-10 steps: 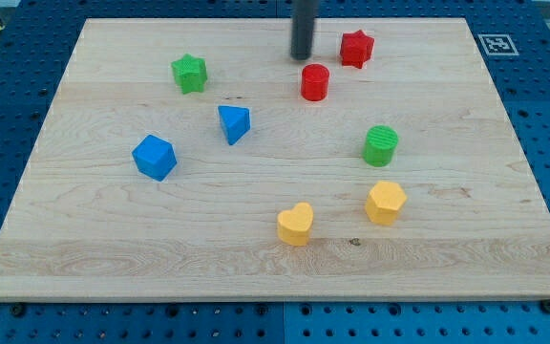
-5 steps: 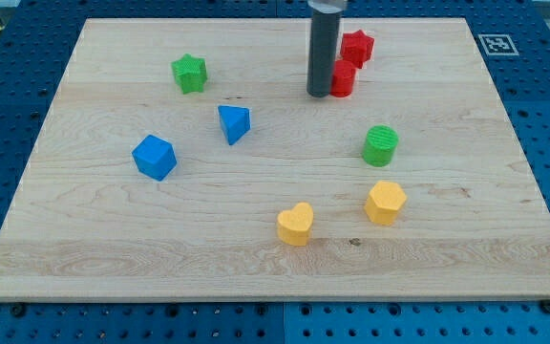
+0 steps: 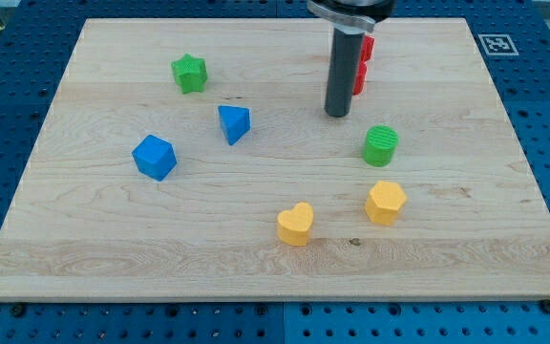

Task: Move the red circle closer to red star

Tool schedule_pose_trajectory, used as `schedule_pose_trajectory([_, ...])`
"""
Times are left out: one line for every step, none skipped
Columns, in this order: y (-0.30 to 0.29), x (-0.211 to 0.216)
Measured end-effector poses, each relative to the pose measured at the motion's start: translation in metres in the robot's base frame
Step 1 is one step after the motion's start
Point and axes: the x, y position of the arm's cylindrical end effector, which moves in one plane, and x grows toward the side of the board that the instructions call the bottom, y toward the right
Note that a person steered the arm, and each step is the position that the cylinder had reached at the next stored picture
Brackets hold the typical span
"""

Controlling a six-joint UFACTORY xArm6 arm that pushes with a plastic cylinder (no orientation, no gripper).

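Standing: my tip (image 3: 337, 114) rests on the wooden board (image 3: 113, 248), in the upper middle part of the view, with the dark rod rising straight up from it out of the view's top.
Hand state: there is no gripper or hand here, only the bare rod end, so it grips nothing.
Red circle: the red circle (image 3: 361, 77) sits just to the view's right of the rod and a little above my tip; the rod covers its left part, so only a red strip shows. Whether it touches the rod I cannot tell.
Red star: the red star (image 3: 368, 45) shows as a small red piece right above the red circle, also mostly hidden behind the rod; the two red pieces look touching or nearly so.
Green cylinder: the green cylinder (image 3: 381, 145) stands near my tip, below it and to the view's right, apart from it.
Yellow pieces: the yellow hexagon (image 3: 386, 203) lies further below on the right, and the yellow heart (image 3: 295, 224) lies well below my tip, slightly to the left.
Blue pieces: the blue triangle (image 3: 234, 123) is to the left of my tip at about the same level; the blue cube (image 3: 154, 158) is further left and lower.
Green star: the green star (image 3: 189, 73) lies well apart, up and to the left.
In the way: only the rod itself blocks sight of the two red blocks.
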Motion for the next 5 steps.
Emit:
schedule_pose_trajectory([0.003, -0.017])
schedule_pose_trajectory([0.003, -0.036])
schedule_pose_trajectory([0.003, -0.040])
schedule_pose_trajectory([0.003, -0.051])
schedule_pose_trajectory([0.003, -0.050])
